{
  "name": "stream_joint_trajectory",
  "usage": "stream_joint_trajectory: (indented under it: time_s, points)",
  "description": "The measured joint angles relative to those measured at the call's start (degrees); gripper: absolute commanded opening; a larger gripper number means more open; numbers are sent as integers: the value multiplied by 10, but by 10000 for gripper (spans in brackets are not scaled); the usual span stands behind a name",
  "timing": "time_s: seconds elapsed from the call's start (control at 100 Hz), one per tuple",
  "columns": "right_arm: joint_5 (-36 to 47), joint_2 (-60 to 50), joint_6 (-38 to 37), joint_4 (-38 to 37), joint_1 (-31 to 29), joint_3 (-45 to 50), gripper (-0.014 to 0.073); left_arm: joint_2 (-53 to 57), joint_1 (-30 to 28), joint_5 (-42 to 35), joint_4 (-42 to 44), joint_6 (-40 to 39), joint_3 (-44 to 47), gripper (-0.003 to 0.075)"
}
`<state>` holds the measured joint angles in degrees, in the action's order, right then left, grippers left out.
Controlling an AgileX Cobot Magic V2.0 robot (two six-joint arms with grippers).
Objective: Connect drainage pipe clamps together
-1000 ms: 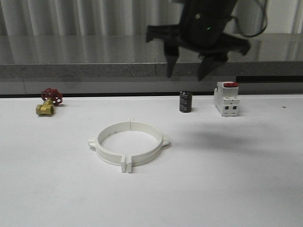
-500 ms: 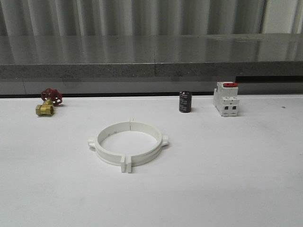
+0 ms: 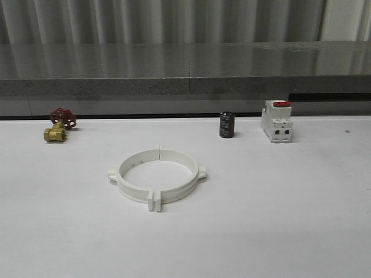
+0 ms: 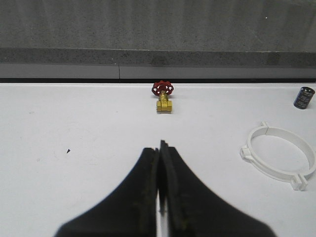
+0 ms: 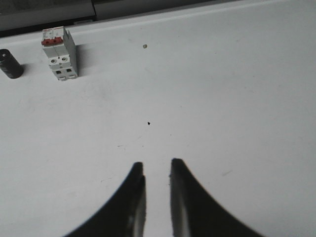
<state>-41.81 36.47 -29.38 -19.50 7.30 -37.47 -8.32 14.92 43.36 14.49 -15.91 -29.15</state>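
two half-rings joined as one flat ring on the white table, both claws apart from it.

the front view gives the drainage pipe clamps (image 3: 157,177) whole, seams at the far and near edges, with a brass valve with a red handwheel (image 3: 58,124) far left, a dark cylinder (image 3: 226,124) and a white switch with a red top (image 3: 276,120) far right. the left wrist view adds the left gripper (image 4: 159,190), fingers pressed together on nothing, over bare table (image 4: 74,148); the ring lies well off to its right and a bit farther out. the right wrist view shows the right gripper (image 5: 156,192) with a narrow gap, empty, the switch and cylinder far off to its left.
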Motion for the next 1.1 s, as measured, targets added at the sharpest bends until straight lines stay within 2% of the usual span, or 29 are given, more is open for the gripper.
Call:
stream_joint_trajectory:
  time_s: [0.16,0.91,1.1]
  points:
    - [-2,-31,0,-18,0,7,-67,0,0,0,0,0,0,-21]
    - [-2,-31,0,-20,0,8,-67,0,0,0,0,0,0,-21]
    - [57,-64,44,-10,-9,48,-67,0,0,0,0,0,0,-21]
